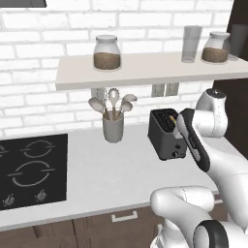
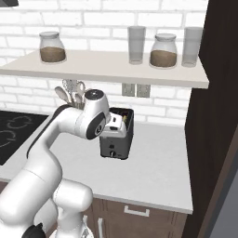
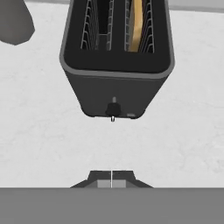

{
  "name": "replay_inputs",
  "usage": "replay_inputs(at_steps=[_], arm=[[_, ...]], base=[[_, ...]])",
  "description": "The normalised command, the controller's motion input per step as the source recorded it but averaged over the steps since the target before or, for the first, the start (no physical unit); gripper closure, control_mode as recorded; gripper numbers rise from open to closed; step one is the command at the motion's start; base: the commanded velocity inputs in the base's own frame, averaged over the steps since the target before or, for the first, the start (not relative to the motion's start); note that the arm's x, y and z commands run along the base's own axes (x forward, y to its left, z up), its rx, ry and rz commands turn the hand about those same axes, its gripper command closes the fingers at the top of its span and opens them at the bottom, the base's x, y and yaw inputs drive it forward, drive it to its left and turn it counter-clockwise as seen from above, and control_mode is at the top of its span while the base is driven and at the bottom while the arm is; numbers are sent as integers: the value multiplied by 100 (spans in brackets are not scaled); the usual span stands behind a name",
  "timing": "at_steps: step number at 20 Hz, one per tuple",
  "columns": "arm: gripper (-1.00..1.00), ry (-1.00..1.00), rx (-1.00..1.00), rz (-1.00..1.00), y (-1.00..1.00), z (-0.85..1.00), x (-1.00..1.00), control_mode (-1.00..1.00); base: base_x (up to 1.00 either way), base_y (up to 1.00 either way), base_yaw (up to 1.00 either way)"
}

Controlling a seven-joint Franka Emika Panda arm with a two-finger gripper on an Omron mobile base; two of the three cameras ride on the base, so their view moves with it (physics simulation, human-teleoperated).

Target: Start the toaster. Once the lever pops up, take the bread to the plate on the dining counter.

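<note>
Toaster [image 3: 116,65], boxy dark grey-black two-slot unit, standing on pale worktop [image 1: 111,169] under shelf [image 1: 140,70]; tan bread slice [image 3: 137,24] upright in one slot. Gripper [image 3: 111,179] pinched shut, empty, hovering just short of the knob end. Grey utensil crock [image 1: 113,127] well aside, black hob [image 1: 31,169] beyond.

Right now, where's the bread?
The bread stands upright in the toaster's right-hand slot in the hand view, on the worktop right of the utensil crock.

Gripper [image 3: 112,179] closed — arm seemingly bent forward
</note>
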Motion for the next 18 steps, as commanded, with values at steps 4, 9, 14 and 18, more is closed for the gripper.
replay_inputs(at_steps=[4,9,14,18], arm=[[100,0,0,0,0,10,0,-100],[100,0,0,0,0,8,-6,-100],[100,0,0,0,0,39,-1,-100],[100,0,0,0,2,29,0,-100]], base=[[0,0,0],[0,0,0],[0,0,0],[0,0,0]])
